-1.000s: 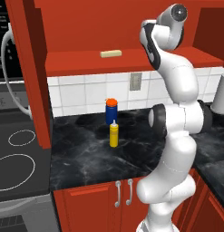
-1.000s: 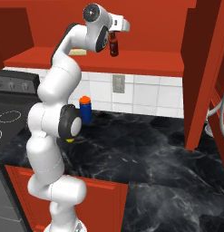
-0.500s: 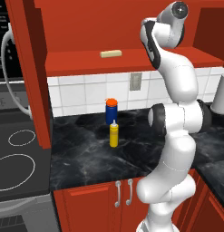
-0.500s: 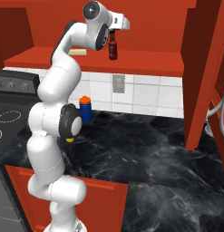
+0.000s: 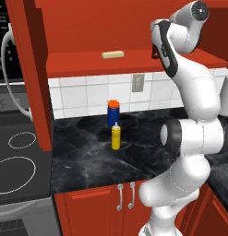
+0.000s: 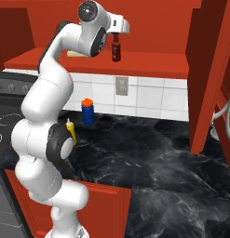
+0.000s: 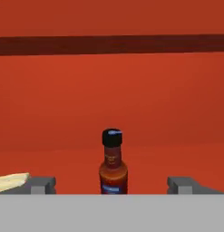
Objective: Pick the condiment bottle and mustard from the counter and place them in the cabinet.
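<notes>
In the left base view, the left half of the frame shows the mustard [image 5: 116, 137] upright at middle height on the tabletop [image 5: 87, 156]. Just behind it, toward the tiled wall, stands a blue canister with an orange lid [image 5: 113, 113]. The mustard stands alone with open marble in front of it, so I judge it untouched and the second half of the job not yet begun.

Higher up, near the top centre of the frame, a pale flat block [image 5: 112, 55] lies on the red shelf of the cabinet [image 5: 87, 64].

At the right of that shelf, the condiment bottle [image 6: 116, 48] is seen in the right base view standing upright on its base on the shelf surface, near the top centre of that frame, directly under the pincer [image 6: 117, 31]. In the hand view the bottle [image 7: 113, 163] sits at lower centre, midway between the two fingertips [image 7: 41, 185], with clear red shelf on either side of it. The pincer is spread wide and touches nothing. The bottle seems to have been delivered and let go, resting close to the shelf's front edge.

The arm is stretched high, presumably because the shelf sits well above the tabletop.
</notes>
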### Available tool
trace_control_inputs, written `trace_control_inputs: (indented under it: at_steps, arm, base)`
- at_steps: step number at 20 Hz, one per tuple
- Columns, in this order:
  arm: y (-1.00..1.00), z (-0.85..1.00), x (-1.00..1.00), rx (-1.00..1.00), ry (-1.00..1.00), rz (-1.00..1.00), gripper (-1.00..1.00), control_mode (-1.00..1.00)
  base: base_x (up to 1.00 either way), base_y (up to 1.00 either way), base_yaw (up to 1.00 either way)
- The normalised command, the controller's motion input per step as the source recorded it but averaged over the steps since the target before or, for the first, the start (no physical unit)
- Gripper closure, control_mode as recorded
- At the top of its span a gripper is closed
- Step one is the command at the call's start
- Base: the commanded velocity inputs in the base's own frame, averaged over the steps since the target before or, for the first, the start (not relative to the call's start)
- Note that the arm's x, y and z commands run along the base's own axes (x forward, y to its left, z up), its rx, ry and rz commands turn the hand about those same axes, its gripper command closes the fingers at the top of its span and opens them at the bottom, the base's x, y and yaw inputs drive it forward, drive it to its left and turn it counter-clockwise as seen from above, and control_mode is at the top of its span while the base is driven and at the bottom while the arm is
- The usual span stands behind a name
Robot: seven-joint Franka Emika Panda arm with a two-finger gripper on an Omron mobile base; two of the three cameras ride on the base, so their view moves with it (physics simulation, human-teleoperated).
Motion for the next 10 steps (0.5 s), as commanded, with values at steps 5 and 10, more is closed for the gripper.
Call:
trace_control_inputs:
  at_steps: [5, 10]
  arm:
    - [0.00, -0.97, -1.00, -0.06, -0.03, 0.10, -1.00, -1.00]
    - [0.00, -1.00, -1.00, -0.08, 0.00, 0.10, -1.00, -1.00]
  base:
    - [0.00, 0.00, 0.00]
    - [0.00, 0.00, 0.00]
